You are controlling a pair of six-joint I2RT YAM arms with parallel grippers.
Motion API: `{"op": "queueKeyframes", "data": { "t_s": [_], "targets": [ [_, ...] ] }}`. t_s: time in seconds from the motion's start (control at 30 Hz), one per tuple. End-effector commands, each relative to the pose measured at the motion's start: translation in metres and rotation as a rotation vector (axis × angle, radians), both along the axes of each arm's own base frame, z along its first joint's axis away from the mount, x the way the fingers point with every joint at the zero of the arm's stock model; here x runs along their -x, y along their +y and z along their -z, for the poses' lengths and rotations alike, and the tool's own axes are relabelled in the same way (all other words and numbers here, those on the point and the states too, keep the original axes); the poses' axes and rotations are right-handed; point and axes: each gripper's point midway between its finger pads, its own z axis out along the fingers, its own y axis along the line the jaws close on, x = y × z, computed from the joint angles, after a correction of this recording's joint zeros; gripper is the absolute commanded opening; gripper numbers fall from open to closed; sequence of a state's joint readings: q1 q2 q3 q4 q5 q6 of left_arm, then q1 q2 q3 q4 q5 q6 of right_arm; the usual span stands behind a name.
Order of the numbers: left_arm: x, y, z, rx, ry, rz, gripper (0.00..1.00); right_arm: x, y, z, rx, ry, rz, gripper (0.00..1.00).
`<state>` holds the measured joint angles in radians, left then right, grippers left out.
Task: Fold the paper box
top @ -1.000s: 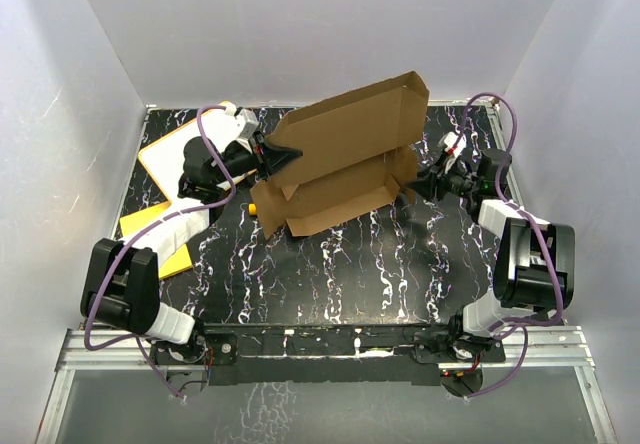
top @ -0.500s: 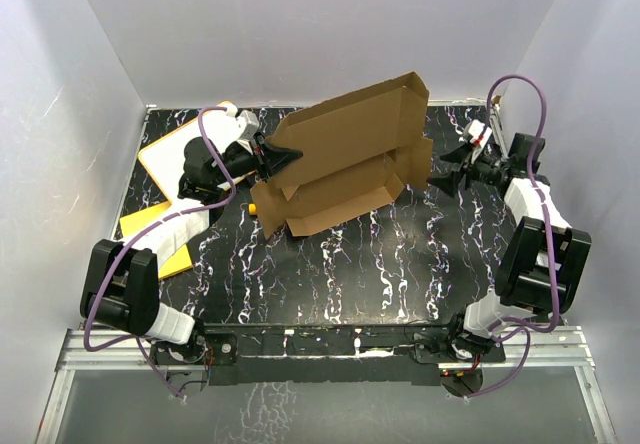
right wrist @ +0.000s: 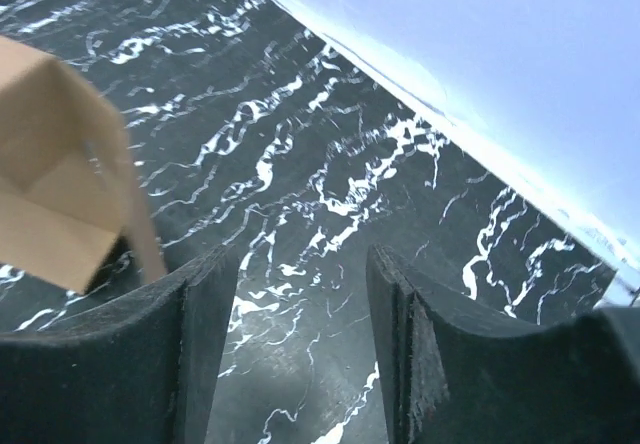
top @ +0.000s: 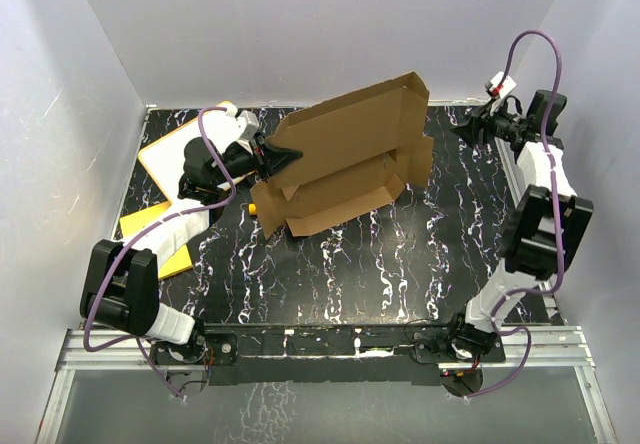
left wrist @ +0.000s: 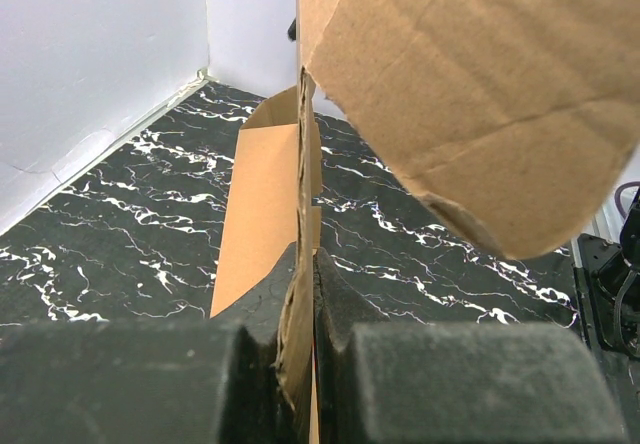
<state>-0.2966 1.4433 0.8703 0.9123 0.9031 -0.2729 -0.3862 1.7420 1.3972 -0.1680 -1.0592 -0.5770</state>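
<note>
- While I watch from overhead, the paper box (top: 345, 164) sits on the middle-rear part of the black marbled table (top: 380, 274). Its shallow tray rests on the surface and its broad lid panel is raised and tilted back toward the rear wall.
- My left gripper (top: 268, 156) is at the box's left end, clamped on a cardboard edge.
- On the left wrist camera I see that edge standing upright, pinched between the two dark pads (left wrist: 240, 374) with no gap either side. A large brown panel hangs across the upper right of that view.
- My right gripper (top: 468, 134) is raised near the far right corner, pointing left toward the box but well apart from it.
- On the right wrist camera its jaws stand apart with only bare tabletop showing between them, so it grips nothing. One corner of the box shows at the left edge of that view.
- A white board with orange rim (top: 165, 154) lies under my left arm, and a flat orange-yellow sheet (top: 175, 262) lies just nearer to me along the table's left side.
</note>
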Motion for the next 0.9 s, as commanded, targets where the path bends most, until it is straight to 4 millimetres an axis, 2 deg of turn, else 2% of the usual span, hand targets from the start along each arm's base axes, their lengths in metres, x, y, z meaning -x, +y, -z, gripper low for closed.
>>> {"op": "queueKeyframes", "data": {
  "t_s": [0.0, 0.07, 0.23, 0.37, 0.47, 0.53, 0.7, 0.87],
  "targets": [
    [0.013, 0.000, -0.005, 0.000, -0.011, 0.034, 0.00, -0.034, -0.005, 0.028, -0.094, 0.096, 0.046, 0.57],
    [0.013, 0.000, -0.004, 0.003, -0.007, 0.035, 0.00, -0.035, 0.013, 0.041, -0.124, 0.119, -0.031, 0.58],
    [0.013, 0.000, -0.005, 0.004, -0.010, 0.038, 0.00, -0.019, 0.061, 0.065, -0.122, 0.116, -0.240, 0.69],
    [0.013, 0.000, -0.005, 0.001, -0.011, 0.040, 0.00, 0.007, 0.084, 0.070, -0.109, 0.063, -0.385, 0.78],
    [0.013, 0.000, -0.003, 0.003, -0.010, 0.039, 0.00, 0.030, 0.094, 0.072, -0.103, 0.009, -0.480, 0.87],
    [0.013, -0.001, -0.002, 0.006, -0.007, 0.040, 0.00, 0.040, 0.100, 0.075, -0.099, -0.010, -0.521, 0.89],
    [0.014, -0.001, -0.003, 0.013, -0.005, 0.042, 0.00, 0.050, 0.111, 0.080, -0.114, -0.029, -0.582, 0.89],
    [0.015, -0.001, -0.003, 0.015, -0.002, 0.044, 0.00, 0.053, 0.121, 0.081, -0.119, -0.028, -0.607, 0.84]
  ]
}}
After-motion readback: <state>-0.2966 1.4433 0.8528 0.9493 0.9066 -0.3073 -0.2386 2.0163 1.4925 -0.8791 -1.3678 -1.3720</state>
